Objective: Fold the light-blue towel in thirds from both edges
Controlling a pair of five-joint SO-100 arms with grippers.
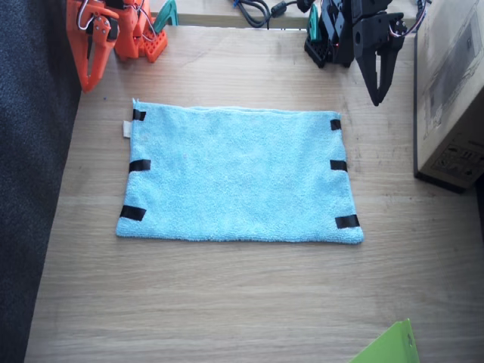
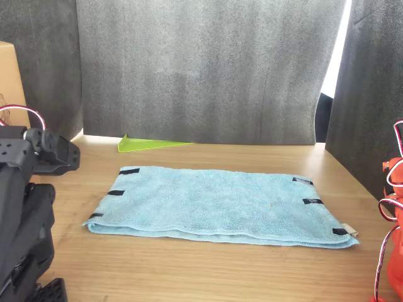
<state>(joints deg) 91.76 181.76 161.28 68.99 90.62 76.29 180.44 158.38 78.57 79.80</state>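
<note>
The light-blue towel (image 1: 238, 174) lies spread flat in the middle of the wooden table (image 1: 227, 302). Three black tape strips mark one short edge (image 1: 140, 165) and three mark the other edge (image 1: 338, 165). A small white tag (image 1: 127, 128) sticks out of one edge. In the front view the towel (image 2: 214, 204) shows two layers along its near long side. The right gripper (image 1: 90, 85), orange, hangs shut behind the tag-side corner, clear of the cloth. The left gripper (image 1: 376, 98), black, hangs shut just behind the other back corner, holding nothing.
A cardboard box (image 1: 454, 91) stands beside the left arm at the table's side. A lime-green sheet corner (image 1: 389, 348) pokes in at the front edge. Cables (image 1: 253, 11) lie behind the table. Dark foam (image 1: 30, 189) borders the right arm's side.
</note>
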